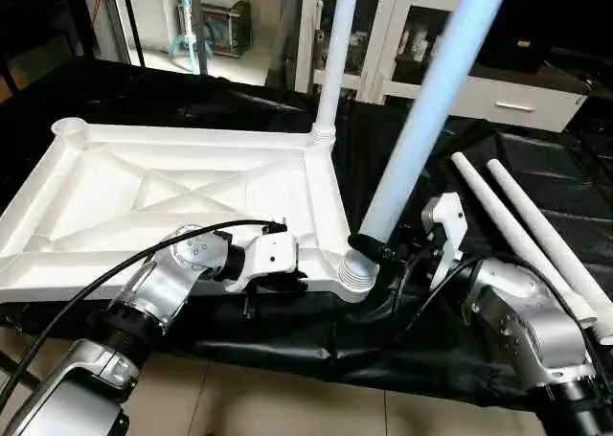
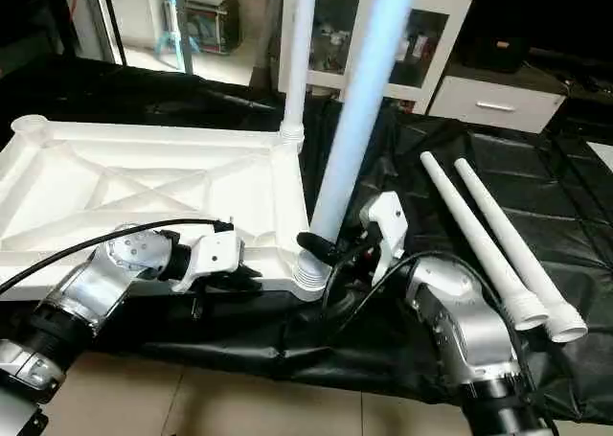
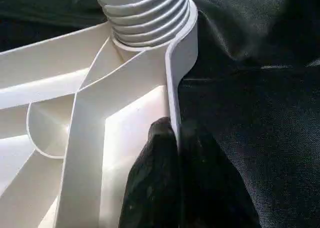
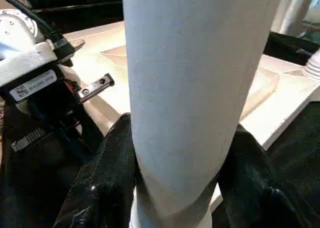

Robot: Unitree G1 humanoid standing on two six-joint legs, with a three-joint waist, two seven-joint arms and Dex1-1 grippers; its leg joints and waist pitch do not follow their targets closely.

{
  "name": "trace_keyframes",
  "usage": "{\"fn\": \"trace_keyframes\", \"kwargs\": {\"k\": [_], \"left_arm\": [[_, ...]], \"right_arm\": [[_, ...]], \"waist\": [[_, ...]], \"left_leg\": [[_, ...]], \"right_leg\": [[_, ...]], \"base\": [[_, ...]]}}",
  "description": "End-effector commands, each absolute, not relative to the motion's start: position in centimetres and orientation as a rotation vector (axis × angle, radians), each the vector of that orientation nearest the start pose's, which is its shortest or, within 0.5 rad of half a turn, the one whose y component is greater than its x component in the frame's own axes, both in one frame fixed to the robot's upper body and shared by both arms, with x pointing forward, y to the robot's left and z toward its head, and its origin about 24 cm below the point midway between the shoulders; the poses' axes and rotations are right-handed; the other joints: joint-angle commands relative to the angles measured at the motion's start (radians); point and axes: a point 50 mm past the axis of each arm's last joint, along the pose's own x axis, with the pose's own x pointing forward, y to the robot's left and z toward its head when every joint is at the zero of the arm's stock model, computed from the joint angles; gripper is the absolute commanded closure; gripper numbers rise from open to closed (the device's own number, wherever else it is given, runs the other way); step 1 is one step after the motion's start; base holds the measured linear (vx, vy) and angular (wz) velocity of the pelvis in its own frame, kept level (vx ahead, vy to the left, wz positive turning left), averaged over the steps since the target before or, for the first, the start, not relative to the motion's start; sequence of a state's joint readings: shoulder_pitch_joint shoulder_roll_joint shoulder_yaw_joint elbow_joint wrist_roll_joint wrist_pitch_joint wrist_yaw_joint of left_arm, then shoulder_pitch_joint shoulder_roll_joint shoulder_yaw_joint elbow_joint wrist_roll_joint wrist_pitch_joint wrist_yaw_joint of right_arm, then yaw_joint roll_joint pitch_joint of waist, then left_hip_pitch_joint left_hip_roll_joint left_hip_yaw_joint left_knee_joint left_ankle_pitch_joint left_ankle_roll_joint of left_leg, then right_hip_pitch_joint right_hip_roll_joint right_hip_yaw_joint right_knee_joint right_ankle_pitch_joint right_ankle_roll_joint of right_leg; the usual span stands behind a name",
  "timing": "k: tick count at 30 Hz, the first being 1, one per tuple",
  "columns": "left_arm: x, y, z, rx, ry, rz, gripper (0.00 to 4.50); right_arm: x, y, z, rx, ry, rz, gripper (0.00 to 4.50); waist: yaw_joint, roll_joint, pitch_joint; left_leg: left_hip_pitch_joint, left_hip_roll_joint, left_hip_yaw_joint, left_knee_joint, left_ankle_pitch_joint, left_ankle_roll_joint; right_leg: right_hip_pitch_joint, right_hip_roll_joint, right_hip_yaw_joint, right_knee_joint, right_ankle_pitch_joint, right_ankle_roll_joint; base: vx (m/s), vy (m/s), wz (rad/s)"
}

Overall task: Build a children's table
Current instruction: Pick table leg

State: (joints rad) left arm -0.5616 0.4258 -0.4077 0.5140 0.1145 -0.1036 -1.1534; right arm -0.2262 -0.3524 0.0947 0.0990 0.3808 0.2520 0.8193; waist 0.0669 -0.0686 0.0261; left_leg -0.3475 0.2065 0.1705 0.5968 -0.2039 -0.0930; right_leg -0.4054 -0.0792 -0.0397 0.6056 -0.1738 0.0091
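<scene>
The table top [image 1: 172,201] lies upside down on a black cloth [image 1: 287,335], ribbed underside up, which exposes its corner sockets for fitting; the left hand [image 1: 278,281] is pinched shut on the near rim, judged to steady the top against movement. One leg [image 1: 335,57] already stands upright in the far socket, and the right hand [image 1: 375,251] is clamped around the base of a second leg [image 1: 426,120], holding it tilted over the near threaded socket [image 1: 356,273], apparently to seat it. Two spare legs [image 1: 536,235] lie together on the cloth further right, within reach.
</scene>
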Motion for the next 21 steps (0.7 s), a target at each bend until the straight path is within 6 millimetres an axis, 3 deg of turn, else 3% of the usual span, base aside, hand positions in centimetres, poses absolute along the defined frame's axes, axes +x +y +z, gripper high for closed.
{"fn": "trace_keyframes", "kwargs": {"k": [1,2,3,17,20,21], "left_arm": [[30.6,11.8,6.4,0.706,0.252,-1.431,4.5],[30.6,11.8,6.4,0.706,0.252,-1.432,4.5],[30.6,11.7,6.4,0.705,0.253,-1.435,4.5],[30.5,11.7,6.4,0.706,0.252,-1.444,4.5],[30.6,11.7,6.3,0.708,0.252,-1.421,4.5],[30.8,11.7,6.3,0.706,0.253,-1.378,4.5]], "right_arm": [[25.7,-17.2,0.5,0.081,0.459,0.778,2.69],[25.8,-17.3,0.6,0.083,0.453,0.769,2.69],[26.1,-17.2,0.9,0.094,0.432,0.752,2.69],[26.8,-17.3,1.4,0.062,0.41,0.744,2.69],[26.7,-17.2,1.4,0.048,0.4,0.736,2.69],[26.9,-17.2,1.4,0.035,0.386,0.693,2.69]], "waist": [[-0.007,0.022,-0.028],[-0.009,0.019,-0.03],[-0.01,0.024,-0.028],[-0.02,0.023,-0.027],[-0.021,0.024,-0.027],[-0.021,0.031,-0.026]], "left_leg": [[0.005,0.023,-0.013,-0.1,-0.439,-0.031],[0.005,0.023,-0.012,-0.1,-0.438,-0.03],[0.005,0.024,-0.014,-0.102,-0.449,-0.031],[0.004,0.024,-0.014,-0.106,-0.469,-0.029],[0.005,0.025,-0.015,-0.106,-0.478,-0.031],[0.005,0.025,-0.016,-0.107,-0.481,-0.034]], "right_leg": [[0.014,-0.052,0.031,-0.099,-0.48,-0.102],[0.015,-0.051,0.03,-0.1,-0.474,-0.103],[0.015,-0.051,0.03,-0.1,-0.474,-0.106],[0.014,-0.053,0.03,-0.107,-0.492,-0.103],[0.011,-0.054,0.03,-0.109,-0.507,-0.095],[0.011,-0.054,0.03,-0.108,-0.503,-0.097]], "base": [[0.0,0.0,0.0],[0.0,0.0,0.0],[0.0,0.0,0.0],[0.0,0.0,0.0],[0.0,0.0,0.0],[0.0,0.0,0.0]]}}
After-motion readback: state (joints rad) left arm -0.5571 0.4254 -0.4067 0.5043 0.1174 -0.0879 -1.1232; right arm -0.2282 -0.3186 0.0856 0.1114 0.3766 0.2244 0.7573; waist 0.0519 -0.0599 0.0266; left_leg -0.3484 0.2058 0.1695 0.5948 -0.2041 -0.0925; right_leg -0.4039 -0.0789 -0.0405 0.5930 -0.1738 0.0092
